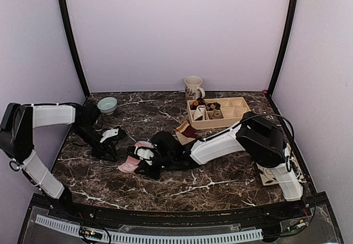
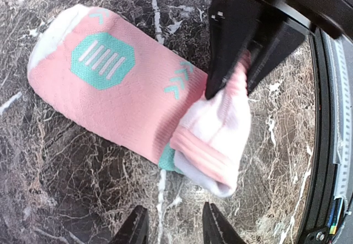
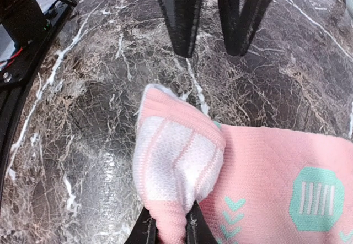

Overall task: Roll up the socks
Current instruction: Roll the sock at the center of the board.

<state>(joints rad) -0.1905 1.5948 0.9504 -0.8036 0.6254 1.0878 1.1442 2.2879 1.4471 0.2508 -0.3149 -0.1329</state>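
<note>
The long pink sock (image 2: 121,90) lies flat on the marble, teal patches up, its white-and-pink end folded back over itself. My right gripper (image 3: 171,230) is shut on that folded end (image 3: 176,161) and holds it slightly off the surface. My left gripper (image 2: 174,230) hovers just short of the fold, open, with only bare marble between its fingers. From above, both grippers meet at the pink sock (image 1: 131,164), left gripper (image 1: 112,151) on one side and right gripper (image 1: 143,158) on the other. The tan sock with a dark-red cuff (image 1: 186,130) lies behind them.
A wooden compartment tray (image 1: 238,107) holding small rolled bundles stands at the back right, with a mug (image 1: 193,87) behind it. A pale green bowl (image 1: 107,105) sits at the back left. A printed card (image 1: 270,173) lies near the right arm's base.
</note>
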